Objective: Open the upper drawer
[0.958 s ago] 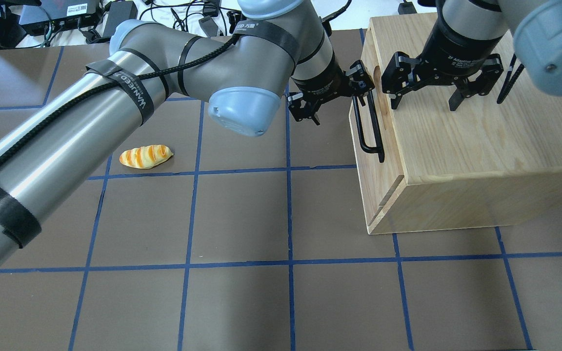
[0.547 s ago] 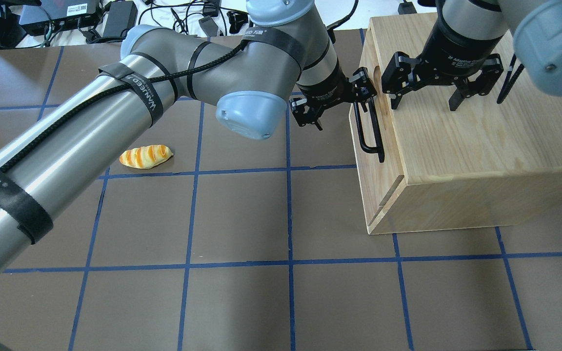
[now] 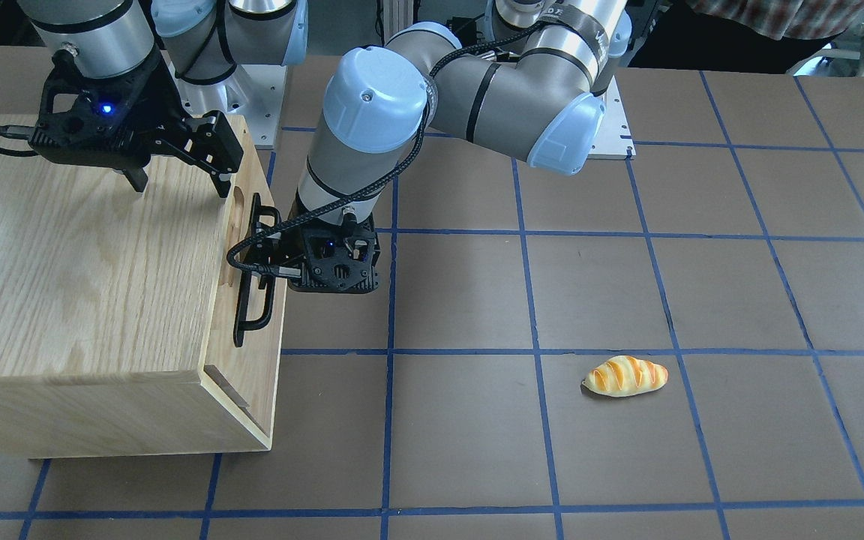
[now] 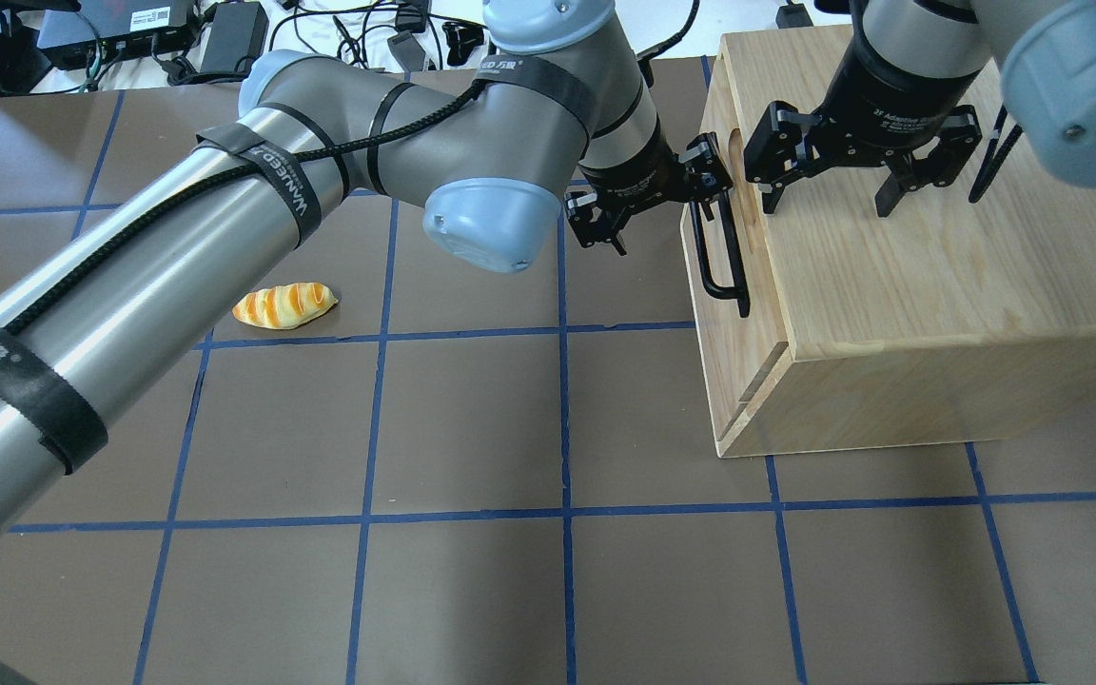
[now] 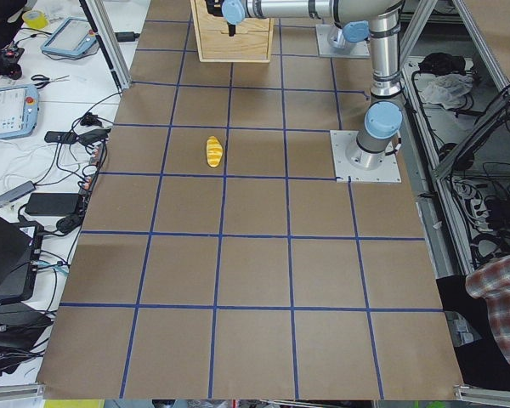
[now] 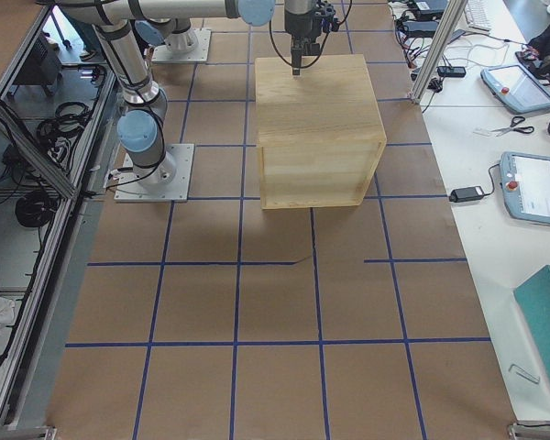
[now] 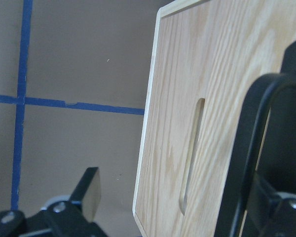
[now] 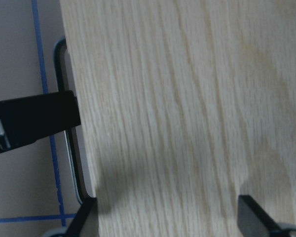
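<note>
— Which step are we on?

— Lining up the grip, I'd say. The left pincer (image 4: 667, 214) is right up against the front of the pale oak box cabinet (image 4: 938, 276). Its jaws are spread wide and the far end of the long black metal bar handle (image 4: 700, 257) sits between them, close to one finger. Nothing's pinched yet.

— And the drawer?

— The upper drawer (image 4: 719, 333), with its flat pale oak front, is shut and flush with the cabinet's body.

— The other arm?

— The right pincer (image 4: 826, 206) hangs over the cabinet's top, just behind the front edge. It's spread too and holds nothing. I can't tell from here whether its tips touch the wood.

— So what's next?

— My guess is the jaws squeeze down on that bar, then pull straight out from the cabinet. The pull should be square to the front so the drawer doesn't bind. The cabinet might slide on the brown gridded surface (image 4: 472, 428) if nothing steadies it.

— Anything different from a second ago?

— The left arm has barely moved and its pincer is still at the handle's end. The right pincer and the drawer haven't budged. Neither has the striped orange bread roll (image 4: 283, 305), which lies well away from the cabinet.
</note>
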Motion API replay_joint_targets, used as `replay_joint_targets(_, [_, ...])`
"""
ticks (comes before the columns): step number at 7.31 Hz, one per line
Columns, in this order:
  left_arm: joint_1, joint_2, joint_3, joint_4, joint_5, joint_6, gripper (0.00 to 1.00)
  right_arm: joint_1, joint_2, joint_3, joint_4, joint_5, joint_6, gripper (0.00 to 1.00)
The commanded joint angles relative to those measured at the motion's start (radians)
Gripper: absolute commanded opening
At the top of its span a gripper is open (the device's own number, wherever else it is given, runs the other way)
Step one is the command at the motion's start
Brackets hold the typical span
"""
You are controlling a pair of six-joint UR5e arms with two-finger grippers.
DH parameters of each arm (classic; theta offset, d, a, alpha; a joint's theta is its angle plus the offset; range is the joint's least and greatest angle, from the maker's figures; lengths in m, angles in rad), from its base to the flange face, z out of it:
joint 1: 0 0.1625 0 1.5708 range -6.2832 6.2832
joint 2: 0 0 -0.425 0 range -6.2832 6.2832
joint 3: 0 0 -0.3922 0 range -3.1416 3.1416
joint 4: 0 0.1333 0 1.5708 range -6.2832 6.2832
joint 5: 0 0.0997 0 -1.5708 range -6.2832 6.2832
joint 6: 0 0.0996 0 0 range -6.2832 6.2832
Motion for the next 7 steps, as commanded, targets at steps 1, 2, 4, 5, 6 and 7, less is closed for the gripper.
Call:
replay_joint_targets(1, [0.000,0.003,0.000,-0.006,0.044,0.017,1.00,0.000,0.000,0.000,0.000,0.001,0.000,1.00])
replay_joint_targets(2, [0.000,0.003,0.000,-0.009,0.052,0.031,1.00,0.000,0.000,0.000,-0.001,0.001,0.000,1.00])
replay_joint_targets(4, [0.002,0.007,0.002,-0.011,0.067,0.037,1.00,0.000,0.000,0.000,0.000,0.001,0.000,1.00])
replay_joint_targets(5, [0.003,0.007,0.002,-0.012,0.067,0.038,1.00,-0.001,0.000,0.000,0.000,0.001,0.000,1.00])
replay_joint_targets(6, [0.008,0.007,0.003,-0.012,0.069,0.038,1.00,0.000,0.000,0.000,-0.001,0.001,0.000,1.00])
replay_joint_targets(7, [0.008,0.009,0.002,-0.014,0.087,0.048,1.00,0.000,0.000,0.000,-0.001,0.001,0.000,1.00])
